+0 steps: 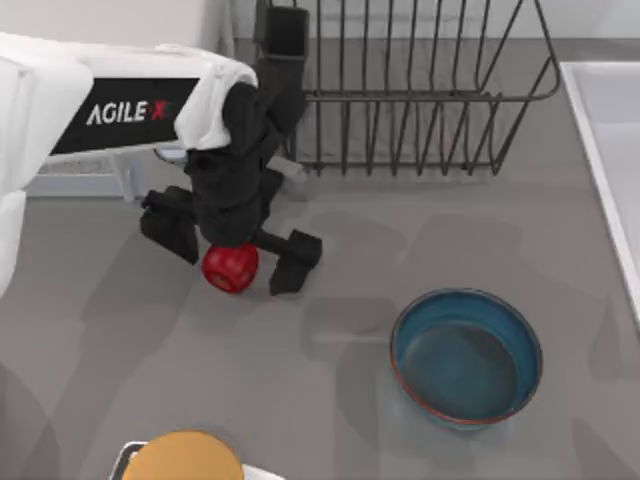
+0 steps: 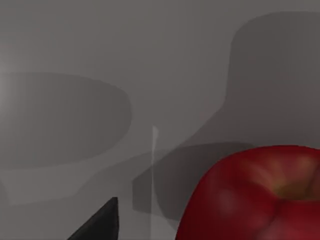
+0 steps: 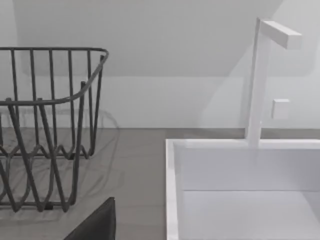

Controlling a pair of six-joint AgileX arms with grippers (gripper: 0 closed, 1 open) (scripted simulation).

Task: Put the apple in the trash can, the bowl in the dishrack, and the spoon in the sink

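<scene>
left gripper over the apple, left of centre in the top view.
its fingers are spread wide either side of the apple on the grey surface, not gripping it; bowl lower right, dishrack top centre.

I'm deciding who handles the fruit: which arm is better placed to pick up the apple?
Left. The left gripper hangs directly over the apple, fingers spread open on either side of it; the apple looms close in the left wrist view.
</scene>
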